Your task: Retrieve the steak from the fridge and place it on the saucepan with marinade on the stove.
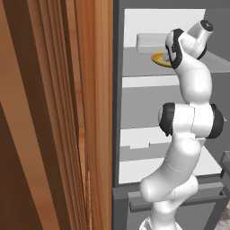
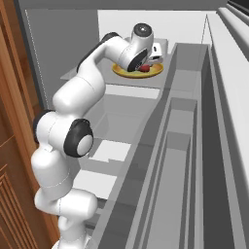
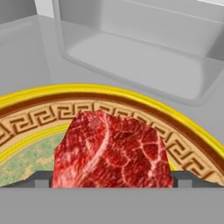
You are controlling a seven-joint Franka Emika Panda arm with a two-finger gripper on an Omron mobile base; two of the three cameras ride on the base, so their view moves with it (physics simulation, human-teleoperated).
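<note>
Between the tips of the claw (image 3: pixel 112 181), closed and gripping it, lies the steak (image 3: pixel 111 151) on a yellow-rimmed plate (image 3: pixel 39 120) on an upper fridge (image 2: pixel 73 44) shelf.

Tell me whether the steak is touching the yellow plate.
Touching. In the hand view the steak lies flat on the plate, its edges meeting the patterned surface with no gap.

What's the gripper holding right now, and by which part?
The steak is held, between the fingertips. The gripper is closed, its tips on either side of the steak, which lies on the yellow plate on a fridge shelf.
</note>
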